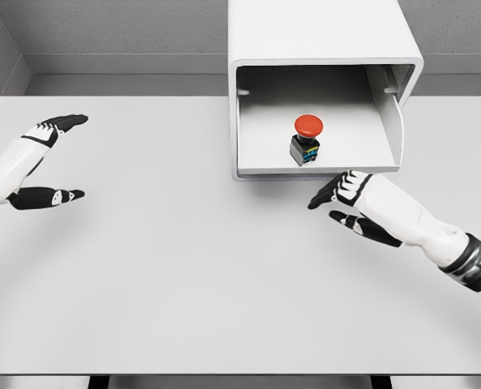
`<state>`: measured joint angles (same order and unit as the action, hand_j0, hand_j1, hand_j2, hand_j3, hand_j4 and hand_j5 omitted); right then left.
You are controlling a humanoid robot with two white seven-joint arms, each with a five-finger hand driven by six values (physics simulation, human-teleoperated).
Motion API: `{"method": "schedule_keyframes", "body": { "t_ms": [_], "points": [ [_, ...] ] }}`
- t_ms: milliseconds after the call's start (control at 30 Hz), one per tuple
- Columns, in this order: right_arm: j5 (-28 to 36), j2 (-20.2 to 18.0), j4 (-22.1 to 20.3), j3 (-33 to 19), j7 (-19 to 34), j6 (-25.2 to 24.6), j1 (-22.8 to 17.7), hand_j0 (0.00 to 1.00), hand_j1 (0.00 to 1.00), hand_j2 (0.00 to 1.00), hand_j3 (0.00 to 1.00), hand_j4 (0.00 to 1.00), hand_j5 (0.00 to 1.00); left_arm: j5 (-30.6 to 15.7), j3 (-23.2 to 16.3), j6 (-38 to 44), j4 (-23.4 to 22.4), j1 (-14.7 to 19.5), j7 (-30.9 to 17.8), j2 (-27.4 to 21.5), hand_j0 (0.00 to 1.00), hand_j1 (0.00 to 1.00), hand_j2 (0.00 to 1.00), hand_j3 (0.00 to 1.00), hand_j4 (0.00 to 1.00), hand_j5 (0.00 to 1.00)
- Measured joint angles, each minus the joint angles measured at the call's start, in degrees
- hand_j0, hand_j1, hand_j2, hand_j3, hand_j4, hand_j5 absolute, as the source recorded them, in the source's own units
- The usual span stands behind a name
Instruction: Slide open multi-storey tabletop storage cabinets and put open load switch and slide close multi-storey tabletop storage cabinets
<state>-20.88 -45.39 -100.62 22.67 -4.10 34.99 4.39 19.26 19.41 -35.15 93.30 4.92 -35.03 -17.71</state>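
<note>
Inside the pulled-out drawer [386, 130] sits the switch [306, 139] — just beyond the right hand [343, 201], fingers released.

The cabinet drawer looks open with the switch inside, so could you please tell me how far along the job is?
Done: the drawer is slid out of the white cabinet and the red-topped load switch stands upright inside it. In hand: nothing is held; the right hand hovers open just in front of the drawer's front edge, the left hand open at the far left. Left: sliding the drawer shut.
</note>
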Motion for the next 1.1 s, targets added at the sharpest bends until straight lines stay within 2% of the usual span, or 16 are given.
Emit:
{"method": "schedule_keyframes", "body": {
  "t_ms": [333, 733, 967, 1100],
  "points": [
    [-0.56, 0.52, 1.46, 0.12, 0.0, 0.0, 1.93, 0.6, 0.6, 0.6, 0.6, 0.6, 0.6, 0.03, 0.0, 0.0, -0.07, 0.0, 0.0, -0.11, 1.0, 1.0, 1.0, 1.0, 1.0, 1.0],
    [-0.7, 2.56, 6.51, 3.67, 0.05, 0.0, 7.21, 0.62, 0.62, 0.62, 0.62, 0.62, 0.62, 0.26, 0.0, 0.0, -0.07, 0.0, 0.0, -0.11, 1.0, 1.0, 1.0, 1.0, 1.0, 1.0],
    [-0.91, 3.99, 10.43, 6.45, 0.38, 0.0, 11.95, 0.64, 0.64, 0.64, 0.64, 0.64, 0.64, 0.26, 0.0, 0.0, -0.08, 0.0, 0.0, -0.11, 1.0, 1.0, 1.0, 1.0, 1.0, 1.0],
    [-1.0, 5.17, 12.19, 7.23, 1.58, 0.0, 12.57, 0.65, 0.65, 0.65, 0.65, 0.65, 0.65, 0.27, 0.0, 0.0, -0.07, 0.0, 0.0, -0.11, 1.0, 1.0, 1.0, 1.0, 1.0, 1.0]
  ]
}}
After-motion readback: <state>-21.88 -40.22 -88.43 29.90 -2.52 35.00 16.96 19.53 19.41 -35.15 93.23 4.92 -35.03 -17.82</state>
